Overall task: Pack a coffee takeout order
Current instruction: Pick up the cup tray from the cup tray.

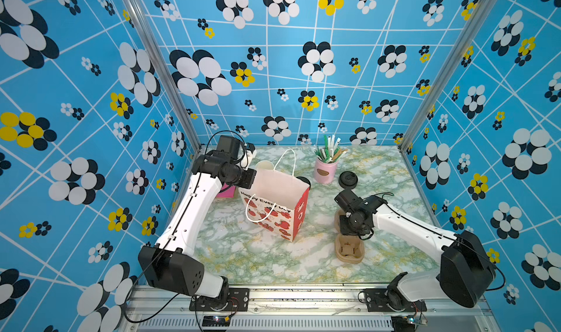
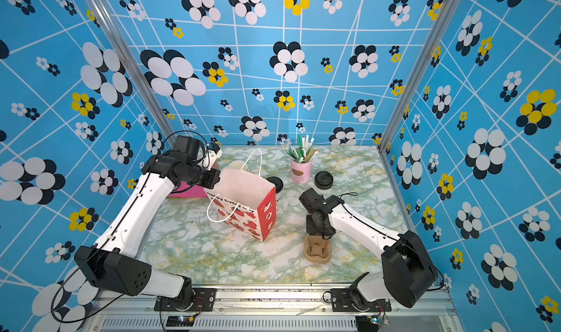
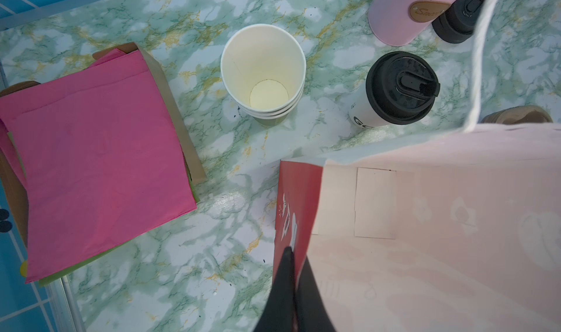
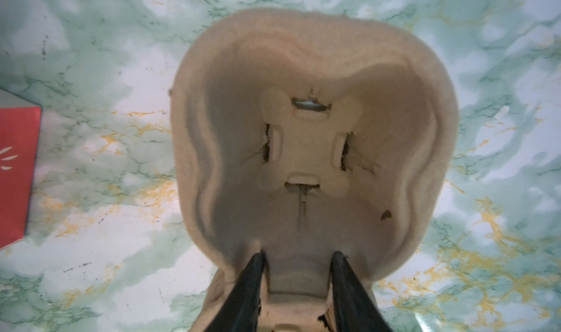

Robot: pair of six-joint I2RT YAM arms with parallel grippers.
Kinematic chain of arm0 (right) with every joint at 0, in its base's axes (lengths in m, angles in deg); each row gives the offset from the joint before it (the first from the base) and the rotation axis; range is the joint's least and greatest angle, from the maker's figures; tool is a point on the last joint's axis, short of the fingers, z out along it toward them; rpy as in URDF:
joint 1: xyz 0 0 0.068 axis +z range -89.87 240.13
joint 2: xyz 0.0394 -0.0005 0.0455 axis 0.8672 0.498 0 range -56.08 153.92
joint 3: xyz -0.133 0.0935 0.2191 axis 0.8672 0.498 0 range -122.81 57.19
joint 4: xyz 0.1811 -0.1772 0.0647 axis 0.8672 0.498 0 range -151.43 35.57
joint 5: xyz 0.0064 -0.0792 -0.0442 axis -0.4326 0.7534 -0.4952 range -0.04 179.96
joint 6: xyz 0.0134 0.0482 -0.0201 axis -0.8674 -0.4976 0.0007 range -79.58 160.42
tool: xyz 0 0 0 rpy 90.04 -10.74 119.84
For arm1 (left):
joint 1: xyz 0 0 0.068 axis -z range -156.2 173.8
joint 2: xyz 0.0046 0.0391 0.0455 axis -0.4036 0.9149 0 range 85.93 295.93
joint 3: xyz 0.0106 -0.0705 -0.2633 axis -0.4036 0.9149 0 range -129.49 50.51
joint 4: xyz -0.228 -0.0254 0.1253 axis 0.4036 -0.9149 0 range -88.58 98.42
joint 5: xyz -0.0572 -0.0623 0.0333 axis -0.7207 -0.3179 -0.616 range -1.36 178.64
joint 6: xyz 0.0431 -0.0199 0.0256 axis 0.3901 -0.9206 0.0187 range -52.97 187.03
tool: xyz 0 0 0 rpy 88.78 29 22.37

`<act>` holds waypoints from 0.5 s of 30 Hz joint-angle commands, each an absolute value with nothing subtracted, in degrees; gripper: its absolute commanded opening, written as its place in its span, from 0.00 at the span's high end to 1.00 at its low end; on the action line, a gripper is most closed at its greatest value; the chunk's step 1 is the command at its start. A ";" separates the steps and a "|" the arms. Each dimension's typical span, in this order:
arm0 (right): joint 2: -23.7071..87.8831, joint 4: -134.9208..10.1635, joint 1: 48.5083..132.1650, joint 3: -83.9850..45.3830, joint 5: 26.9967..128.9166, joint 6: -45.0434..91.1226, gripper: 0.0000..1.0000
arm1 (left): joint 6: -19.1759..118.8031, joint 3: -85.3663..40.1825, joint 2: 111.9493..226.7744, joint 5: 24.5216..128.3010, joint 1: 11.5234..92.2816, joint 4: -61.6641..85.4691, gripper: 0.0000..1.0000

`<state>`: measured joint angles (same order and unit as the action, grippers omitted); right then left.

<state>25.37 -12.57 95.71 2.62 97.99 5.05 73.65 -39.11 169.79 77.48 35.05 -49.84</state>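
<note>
Right gripper [image 4: 299, 254] down on the brown moulded-pulp cup holder [image 4: 303, 72].
Its black jaws stand partly apart astride the holder's narrow waist, tips touching it; whether they grip, I can't tell. The holder lies flat on the green marbled table [image 1: 243, 254], long axis front-to-back, under the right arm. To its left stands the open red-and-white paper bag [image 1: 274, 191], rim pinched tight in the left gripper [image 3: 292, 254].

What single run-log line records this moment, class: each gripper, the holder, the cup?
left gripper: shut on paper bag rim | right gripper: closing on cup holder middle ridge | holder: on table | lidded cup: standing beside bag, unpacked
</note>
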 commanded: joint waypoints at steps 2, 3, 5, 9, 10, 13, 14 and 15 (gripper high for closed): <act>26.76 -11.07 95.47 2.48 96.84 5.33 0.61 | 73.45 -38.26 168.55 76.60 34.50 -50.68 0.94; 26.89 -10.88 95.47 2.44 96.87 5.44 0.62 | 73.45 -38.25 168.55 76.57 34.45 -50.69 0.94; 26.94 -10.73 95.46 2.43 96.83 5.61 0.65 | 73.47 -38.30 168.62 76.60 34.45 -50.67 0.94; 26.72 -10.19 95.47 1.91 96.88 5.69 0.70 | 73.38 -38.26 168.60 76.47 34.44 -50.57 0.94; 26.45 -10.02 95.46 1.61 96.85 5.71 0.71 | 73.41 -38.32 168.64 76.49 34.45 -50.64 0.94; 25.67 -9.29 95.46 0.80 96.88 5.68 0.73 | 73.41 -38.30 168.65 76.45 34.48 -50.56 0.94; 25.45 -8.91 95.42 0.47 96.98 5.71 0.73 | 73.34 -38.27 168.64 76.48 34.47 -50.61 0.94; 25.08 -8.51 95.47 0.02 97.03 5.79 0.73 | 73.36 -38.31 168.64 76.49 34.44 -50.58 0.94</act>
